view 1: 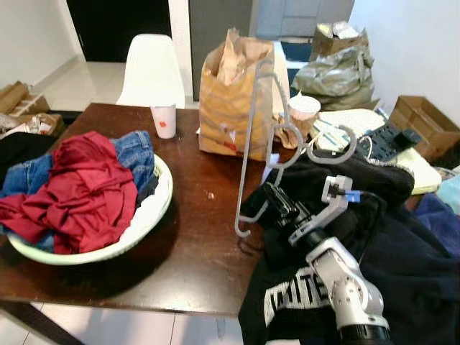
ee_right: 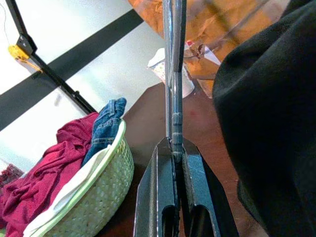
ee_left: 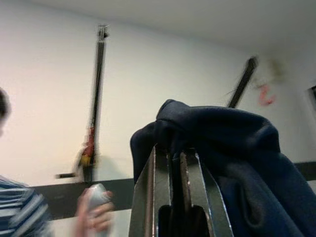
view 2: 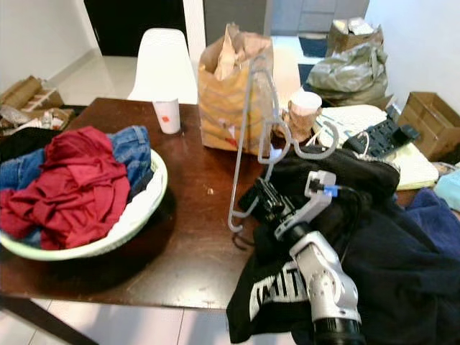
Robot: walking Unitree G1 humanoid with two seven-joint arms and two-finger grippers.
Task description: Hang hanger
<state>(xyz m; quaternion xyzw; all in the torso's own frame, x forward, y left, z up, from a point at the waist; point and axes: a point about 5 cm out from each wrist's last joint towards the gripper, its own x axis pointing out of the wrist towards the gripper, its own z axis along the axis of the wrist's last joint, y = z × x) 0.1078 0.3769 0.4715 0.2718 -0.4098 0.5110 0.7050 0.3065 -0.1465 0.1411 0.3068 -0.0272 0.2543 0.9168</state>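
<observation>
A grey plastic hanger [view 1: 246, 165] stands nearly upright over the right part of the dark wooden table [view 1: 194, 244], its hook [view 1: 338, 147] curling to the right above a dark garment. My right gripper [view 1: 267, 195] is shut on the hanger's lower end. The right wrist view shows the hanger's bar [ee_right: 173, 74] pinched between the fingertips. A black and navy garment [view 1: 402, 251] with white lettering lies heaped on the table's right side beneath that arm. In the left wrist view my left gripper [ee_left: 175, 153] is raised and shut on a fold of navy cloth [ee_left: 237, 163].
A pale laundry basket [view 1: 164, 192] holding red and denim clothes sits at the table's left. A brown paper bag [view 1: 226, 108] and a paper cup [view 1: 164, 120] stand at the back, with a white chair [view 1: 151, 68] behind. A person's hand [ee_left: 96, 212] appears in the left wrist view.
</observation>
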